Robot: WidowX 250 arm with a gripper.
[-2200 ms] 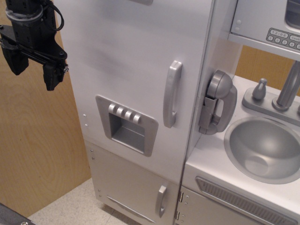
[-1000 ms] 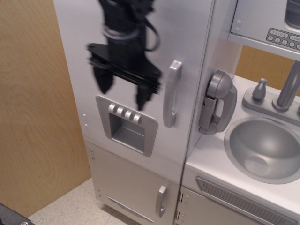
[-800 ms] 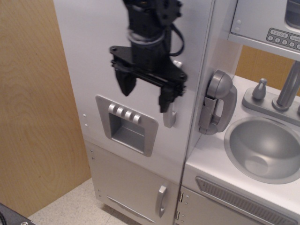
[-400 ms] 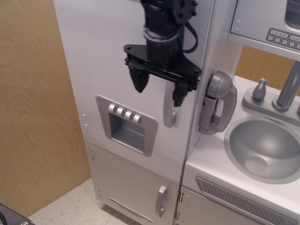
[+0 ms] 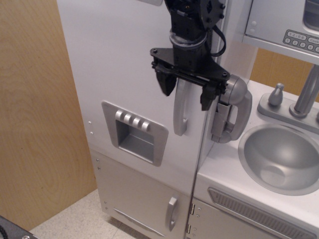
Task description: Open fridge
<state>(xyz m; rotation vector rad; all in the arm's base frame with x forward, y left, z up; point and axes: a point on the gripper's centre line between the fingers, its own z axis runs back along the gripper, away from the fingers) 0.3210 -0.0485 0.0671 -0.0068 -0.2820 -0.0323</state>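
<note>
The fridge (image 5: 124, 59) is a tall white cabinet with its large door shut. A long vertical silver handle (image 5: 181, 112) runs near the door's right edge. A silver recessed dispenser panel (image 5: 134, 132) with several buttons sits to the handle's left. My black gripper (image 5: 186, 92) hangs open in front of the handle's upper part. One finger (image 5: 166, 83) is left of the handle and the other (image 5: 207, 97) is right of it. The handle's top is hidden behind the gripper.
A grey toy phone (image 5: 232, 107) hangs on the cabinet side just right of the gripper. A smaller white door with a short silver handle (image 5: 172, 213) is below. A sink (image 5: 281, 157) with faucet and a microwave keypad (image 5: 301, 40) are at the right. A wooden wall (image 5: 35, 114) is at the left.
My gripper has moved from the far left across the fridge door to the right and now straddles the top of the long handle. The door has stayed shut.
</note>
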